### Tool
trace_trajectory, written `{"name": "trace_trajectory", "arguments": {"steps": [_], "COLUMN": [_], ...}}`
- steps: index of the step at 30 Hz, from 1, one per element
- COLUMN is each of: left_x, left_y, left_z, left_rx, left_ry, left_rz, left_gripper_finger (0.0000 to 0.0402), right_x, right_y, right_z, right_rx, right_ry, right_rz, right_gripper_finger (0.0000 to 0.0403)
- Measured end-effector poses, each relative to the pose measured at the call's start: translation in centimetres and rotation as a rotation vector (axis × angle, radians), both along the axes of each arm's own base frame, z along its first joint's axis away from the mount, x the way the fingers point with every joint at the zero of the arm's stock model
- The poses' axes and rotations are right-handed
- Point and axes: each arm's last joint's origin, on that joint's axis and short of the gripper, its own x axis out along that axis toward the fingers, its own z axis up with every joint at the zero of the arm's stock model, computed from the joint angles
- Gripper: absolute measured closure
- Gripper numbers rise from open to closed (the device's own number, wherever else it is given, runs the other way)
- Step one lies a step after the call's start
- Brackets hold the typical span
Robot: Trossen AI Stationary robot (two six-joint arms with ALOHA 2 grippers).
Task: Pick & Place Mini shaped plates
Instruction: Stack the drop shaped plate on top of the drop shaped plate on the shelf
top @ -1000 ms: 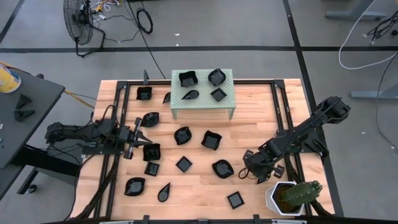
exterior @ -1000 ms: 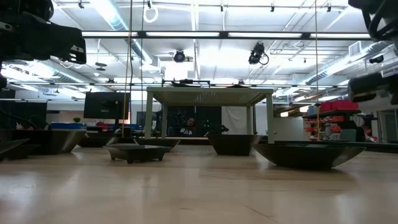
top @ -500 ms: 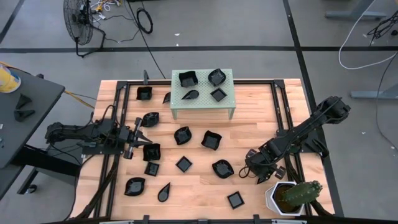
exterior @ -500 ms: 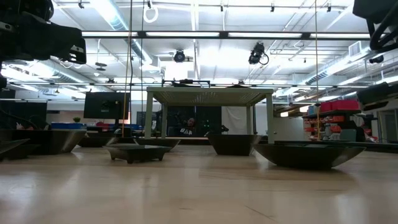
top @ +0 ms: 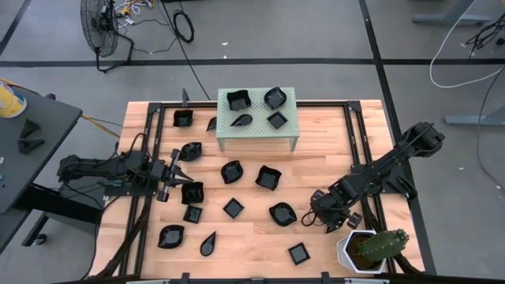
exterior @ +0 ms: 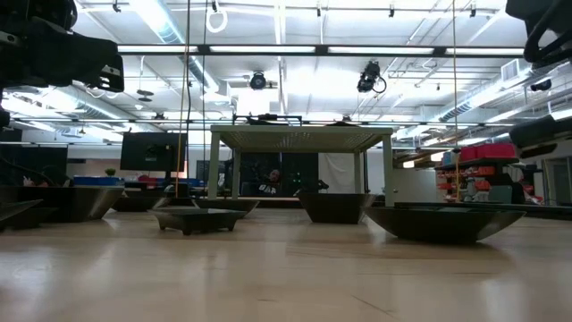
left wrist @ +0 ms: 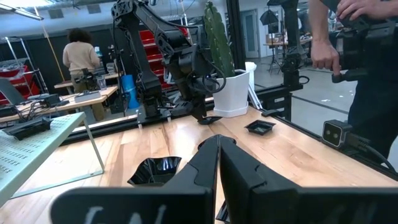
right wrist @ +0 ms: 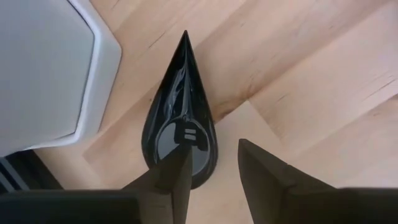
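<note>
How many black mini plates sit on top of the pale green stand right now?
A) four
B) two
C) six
A: the high view shows four black mini plates on the stand, two along its far edge and two along its near edge.

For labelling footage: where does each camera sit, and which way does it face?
High: overhead, straight down; left arm and right arm.
Low: table height, facing pale green perforated metal stand; arms above.
Left wrist: past shut left hand toward white hexagonal cactus pot.
Right wrist: open right hand over glossy black teardrop plate; same pot beside.
</note>
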Motion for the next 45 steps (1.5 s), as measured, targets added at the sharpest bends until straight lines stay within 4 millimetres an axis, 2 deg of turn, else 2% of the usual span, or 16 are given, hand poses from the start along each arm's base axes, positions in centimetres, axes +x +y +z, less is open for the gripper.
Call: {"name": "trace_trajectory", "arguments": {"steps": [11, 22, 45], "left_x": [0.0, 0.0, 0.0], "left_y": [0.0, 0.0, 0.0], "left_z": [0.0, -0.01, 0.0], "left_rx": [0.0, 0.0, 0.0], "left_ry": [0.0, 0.0, 0.0], "left_rz": [0.0, 0.0, 0.0], "left_gripper_finger": [0.0378, 0.0378, 0.0378], "right_x": [-0.13, 0.22, -0.63], "right_y": [0.54, 0.62, 0.08], "right_z": [0.08, 0.08, -0.85], "right_rx": [0.045, 0.008, -0.032], "right_ry": [0.061, -0.005, 0.049], "right_rz": [-0.121, -0.14, -0.168], "right_gripper_finger": [0.027, 0.027, 0.0271]}}
